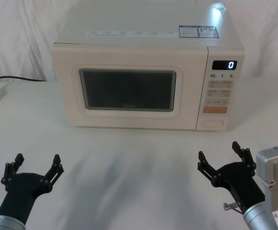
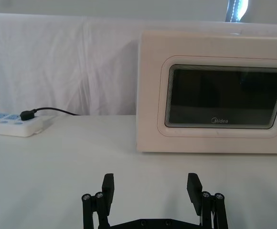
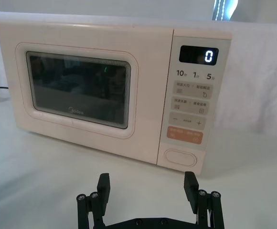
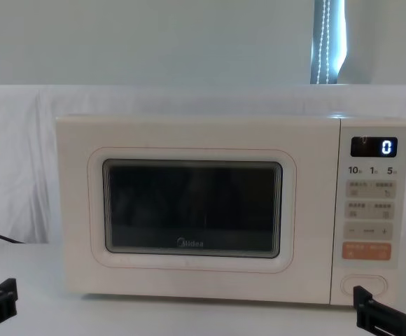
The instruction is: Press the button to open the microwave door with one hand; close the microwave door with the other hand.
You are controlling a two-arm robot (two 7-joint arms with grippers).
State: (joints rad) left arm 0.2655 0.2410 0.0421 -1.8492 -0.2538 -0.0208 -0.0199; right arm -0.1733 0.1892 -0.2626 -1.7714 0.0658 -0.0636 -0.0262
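I'm seeing the microwave [image 1: 144, 76] sitting toward the counter's [image 1: 129, 191] far edge, its microwave door [image 1: 127, 89] shut and the button [image 1: 212, 123] untouched. I'm holding the left end effector [image 1: 37, 165] and right end effector [image 1: 219, 152] near the front edge, both spread wide and gripping nothing.

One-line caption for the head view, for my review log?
Both open tools, left tool and right tool, hover before the microwave; microwave door shut, button unpressed.

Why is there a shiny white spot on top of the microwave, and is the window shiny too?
Head view: a light glares on the boxy cream microwave at its back right top corner. Right wrist view: its dark glass door window shows faint reflections. Chest view: a bright strip glows behind it.
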